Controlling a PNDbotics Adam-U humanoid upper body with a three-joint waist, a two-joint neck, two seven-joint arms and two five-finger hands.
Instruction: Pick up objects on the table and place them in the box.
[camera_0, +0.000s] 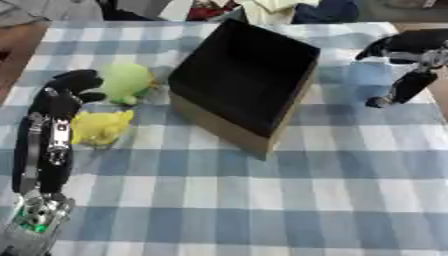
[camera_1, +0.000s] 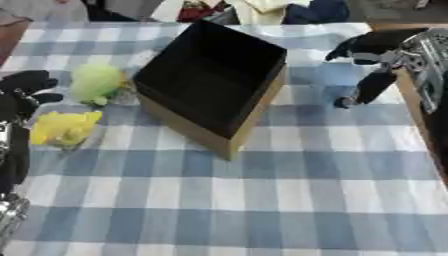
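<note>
The left hand (camera_0: 70, 92) had its fingers (camera_0: 85, 79) curled but held nothing, right beside the green toy (camera_0: 127, 81) and the yellow toy (camera_0: 99, 126) on the desk (camera_0: 262, 200). It looked ready to grab one and lift it into the box (camera_0: 241, 80). The right hand (camera_0: 411, 55) hung with fingers apart. The toys' shapes were too blurry to tell.

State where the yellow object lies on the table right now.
The yellow object lies on the checked tablecloth at the robot's left, just in front of the green object, left of the box, beside the left hand.
</note>
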